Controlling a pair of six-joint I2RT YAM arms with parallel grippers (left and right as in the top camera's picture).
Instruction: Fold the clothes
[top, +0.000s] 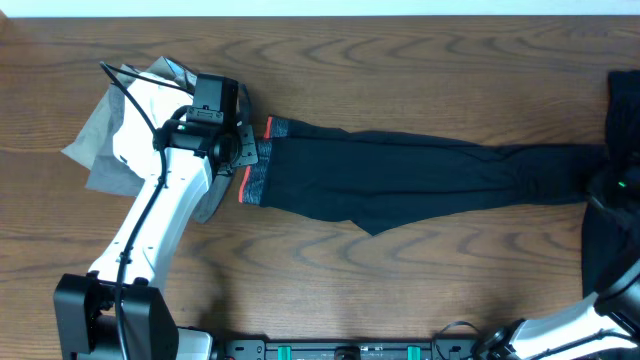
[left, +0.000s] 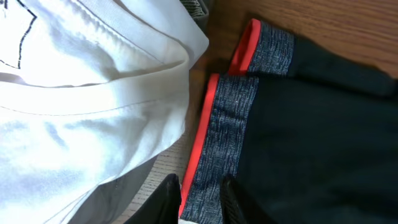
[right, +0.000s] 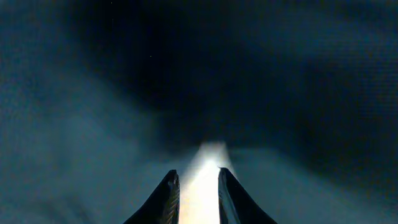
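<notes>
the black leggings (top: 420, 175) lie stretched flat across the worktop (top: 400, 60). their grey waistband (left: 230, 124) is at the end next to a white garment (left: 93, 112), and the ankles are at the opposite end, beside another black piece (top: 622, 100). the left claw (left: 200, 202) is above the waistband, its fingers partly open with the coral-red edging (left: 202, 124) and the grey band lying flat below them. the right claw (right: 198, 196) is down over dark cloth at the ankle end. its fingers are close together with a pale strip between them, and i cannot tell whether it grips anything.

the left claw stays still and empty while the right one moves at the ankle end. to do a lengthwise fold well, waistband carried over to the ankles, the left claw should have both layers of the band, not just the edging. lift only enough to clear the cloth, travel straight along the legs so the sides stay aligned, and keep the white garment from dragging along. the ankle end should be held steady.
</notes>
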